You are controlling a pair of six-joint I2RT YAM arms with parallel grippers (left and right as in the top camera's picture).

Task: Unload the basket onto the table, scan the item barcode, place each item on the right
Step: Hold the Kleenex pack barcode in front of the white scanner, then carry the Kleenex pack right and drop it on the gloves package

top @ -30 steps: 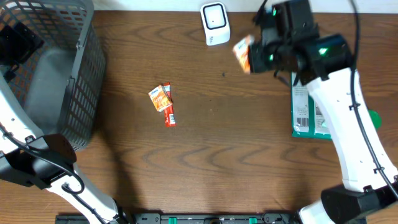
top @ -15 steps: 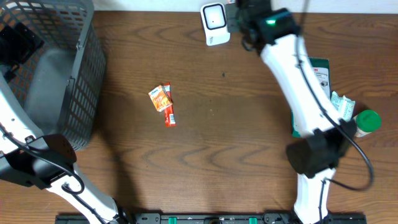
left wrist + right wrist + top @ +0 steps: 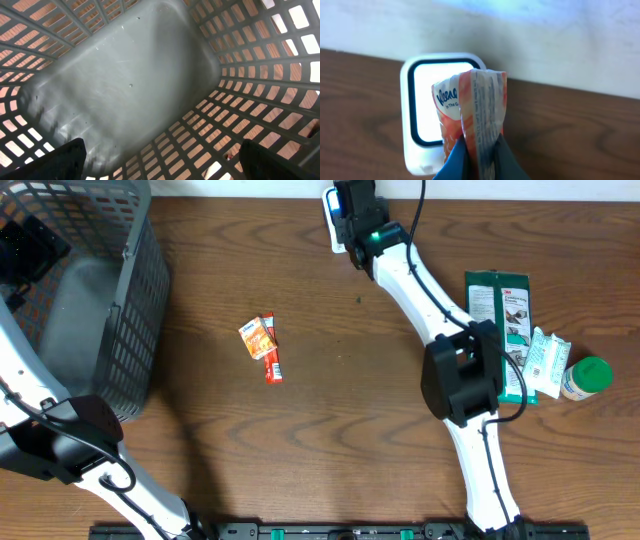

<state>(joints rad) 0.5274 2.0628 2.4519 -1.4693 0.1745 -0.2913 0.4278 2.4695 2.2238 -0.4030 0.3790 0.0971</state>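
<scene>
Overhead, the right gripper [image 3: 355, 210] hangs over the scanner [image 3: 331, 225] at the far edge of the table [image 3: 350, 440]. It covers the right part of the scanner, leaving its left side and part of the lit window in view, and the held item cannot be seen from above. The right wrist view supplies it: the two fingers are pinched almost together on the lower end of an orange-and-white packet [image 3: 472, 110]. The packet stands upright before the scanner's bright window and hides its right half. The packet's bottom is cut off by the frame, and whether a barcode faces the window cannot be told.

The left gripper [image 3: 172, 167] is spread wide and empty inside the grey basket [image 3: 130, 85], with only its dark tips showing at the bottom corners.

Two small packets [image 3: 262, 348] lie mid-table. At the right lie a green pack [image 3: 500, 305], partly under the arm, a white pack [image 3: 545, 360] and a green-lidded bottle [image 3: 585, 377].
</scene>
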